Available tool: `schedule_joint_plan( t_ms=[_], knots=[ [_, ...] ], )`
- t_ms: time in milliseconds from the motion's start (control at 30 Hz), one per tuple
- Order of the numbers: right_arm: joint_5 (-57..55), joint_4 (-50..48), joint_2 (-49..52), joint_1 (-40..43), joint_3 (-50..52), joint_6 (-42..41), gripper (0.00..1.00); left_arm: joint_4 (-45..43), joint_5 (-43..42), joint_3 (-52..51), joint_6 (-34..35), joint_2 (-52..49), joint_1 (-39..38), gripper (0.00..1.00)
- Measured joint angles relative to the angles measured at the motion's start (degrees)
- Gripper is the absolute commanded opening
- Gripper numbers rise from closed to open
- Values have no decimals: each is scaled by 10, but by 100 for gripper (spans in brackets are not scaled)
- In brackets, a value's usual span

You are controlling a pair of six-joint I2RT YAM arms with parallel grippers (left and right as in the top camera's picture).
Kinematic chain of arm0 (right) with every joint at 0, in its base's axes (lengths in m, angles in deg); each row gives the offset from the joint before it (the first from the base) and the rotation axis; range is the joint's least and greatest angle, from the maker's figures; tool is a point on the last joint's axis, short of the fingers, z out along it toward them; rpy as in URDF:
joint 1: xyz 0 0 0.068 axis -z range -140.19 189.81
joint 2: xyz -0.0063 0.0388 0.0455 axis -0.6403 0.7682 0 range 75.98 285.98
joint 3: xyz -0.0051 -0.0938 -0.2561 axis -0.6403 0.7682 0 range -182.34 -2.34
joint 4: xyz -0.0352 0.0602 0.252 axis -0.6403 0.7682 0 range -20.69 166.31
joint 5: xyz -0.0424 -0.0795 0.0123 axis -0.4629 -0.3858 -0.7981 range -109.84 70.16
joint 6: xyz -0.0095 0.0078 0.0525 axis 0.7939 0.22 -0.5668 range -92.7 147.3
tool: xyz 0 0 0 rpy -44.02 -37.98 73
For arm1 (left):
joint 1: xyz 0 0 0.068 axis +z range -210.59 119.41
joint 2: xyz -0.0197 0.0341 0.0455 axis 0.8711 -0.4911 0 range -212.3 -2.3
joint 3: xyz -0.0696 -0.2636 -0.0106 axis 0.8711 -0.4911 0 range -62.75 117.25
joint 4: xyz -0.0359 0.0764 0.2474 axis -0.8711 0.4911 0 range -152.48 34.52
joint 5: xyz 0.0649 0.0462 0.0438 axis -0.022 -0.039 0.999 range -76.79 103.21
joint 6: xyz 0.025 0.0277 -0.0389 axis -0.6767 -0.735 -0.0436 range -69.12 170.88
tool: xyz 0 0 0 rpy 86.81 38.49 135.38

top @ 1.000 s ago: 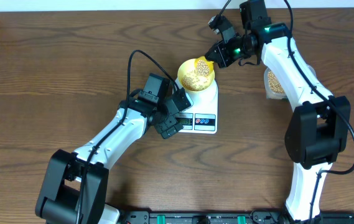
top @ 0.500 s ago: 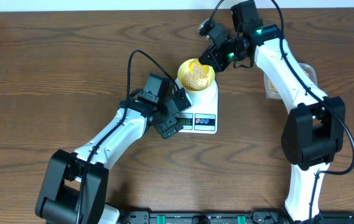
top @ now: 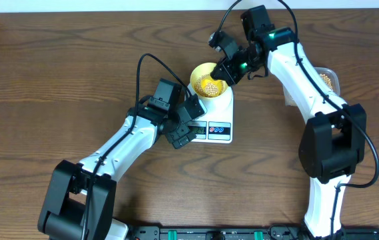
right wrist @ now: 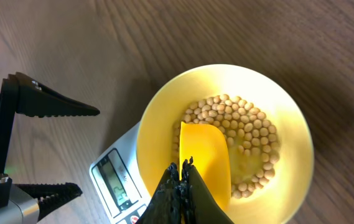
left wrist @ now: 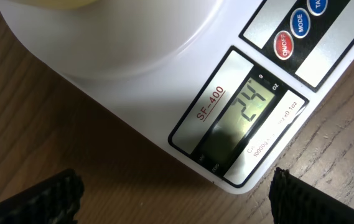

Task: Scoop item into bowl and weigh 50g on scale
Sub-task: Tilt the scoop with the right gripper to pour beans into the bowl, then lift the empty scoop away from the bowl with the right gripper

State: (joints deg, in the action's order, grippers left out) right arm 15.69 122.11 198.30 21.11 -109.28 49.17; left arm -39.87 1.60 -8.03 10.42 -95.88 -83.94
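Now on the counter (top: 42, 80): a brown wood-grain top carries a white rectangular digital scale (top: 221, 110) near its middle.
Scale display (left wrist: 251, 102): the grey LCD reads 24, with a g beside it; a red ON/OFF button (left wrist: 283, 45) and a blue MODE button (left wrist: 300, 23) sit to one side of it.
Bowl: a small round pale yellow bowl (right wrist: 159, 127) stands on the scale's platform, at the end away from the display.
Beans: many small round tan beans (right wrist: 245, 124) lie in the bowl, covering part of its bottom.
Right end effector (right wrist: 180, 171): its fingers are pressed together on the handle of a yellow plastic scoop (right wrist: 204, 155), whose blade reaches into the bowl over the beans.
Left end effector (right wrist: 88, 149): it hangs low just beside the scale's display end, black fingers (left wrist: 52, 199) spread wide apart and holding nothing.
Tub: a clear plastic tub (top: 329, 77) with more tan beans sits by the right arm, partly hidden behind it.
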Motion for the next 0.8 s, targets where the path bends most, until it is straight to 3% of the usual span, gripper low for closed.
schedule_joint_plan(
  t_ms=[800],
  knots=[
    [-25, -6, 0, -5, -32, 24, 1, 0, 0, 0, 0, 0, 0, 98]
  ],
)
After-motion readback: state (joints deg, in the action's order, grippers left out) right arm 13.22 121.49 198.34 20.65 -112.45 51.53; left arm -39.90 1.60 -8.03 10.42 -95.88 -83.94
